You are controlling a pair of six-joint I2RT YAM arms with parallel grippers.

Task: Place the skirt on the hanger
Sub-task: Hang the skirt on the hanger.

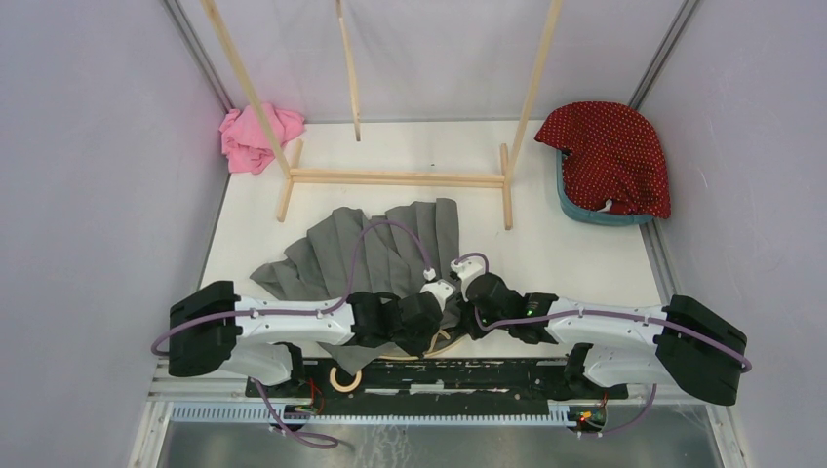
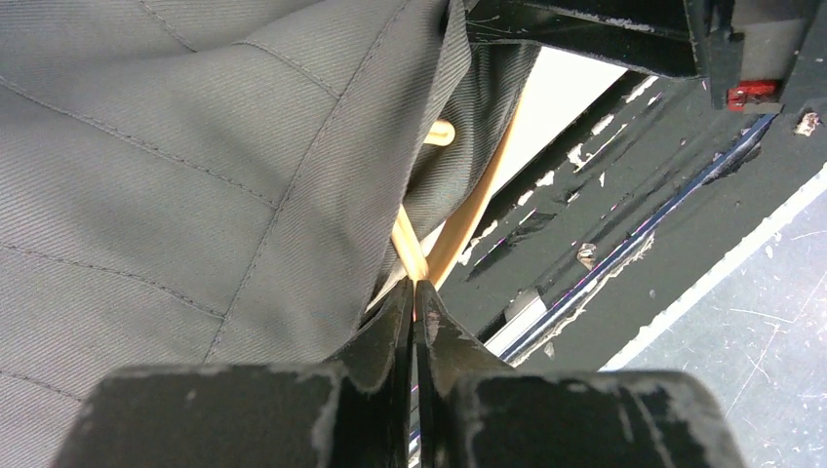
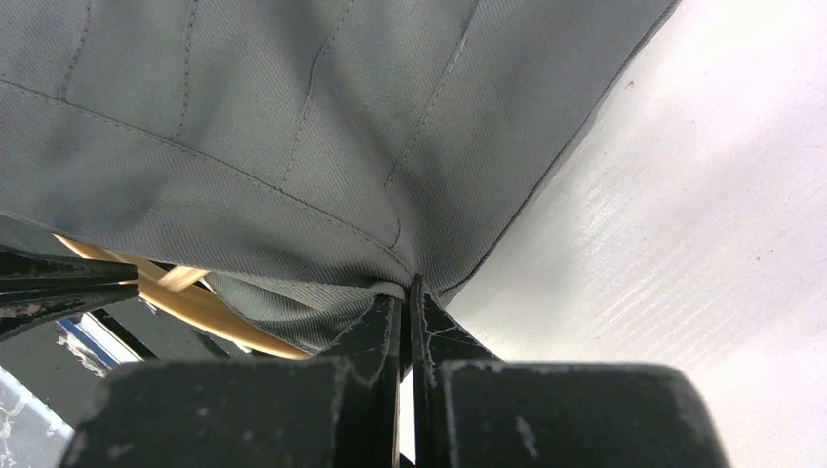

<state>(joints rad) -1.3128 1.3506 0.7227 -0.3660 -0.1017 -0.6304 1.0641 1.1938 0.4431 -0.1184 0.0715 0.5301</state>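
The grey skirt point(image 1: 390, 244) lies spread on the desk point(image 1: 575, 253), its near edge draped over the wooden hanger point(image 2: 470, 210) at the desk's front rim. Our left tool point(image 2: 414, 292) is clenched, and it looks to us to be pinching a thin bit of the cloth right beside the hanger's wood. Our right tool point(image 3: 410, 288) is clenched on a seam at the skirt's edge. Both pinches are shallow, so a sideways tug could let the cloth slide out. With the hanger so near the rim, a push could send it off. Our wrists sit close together and may knock.
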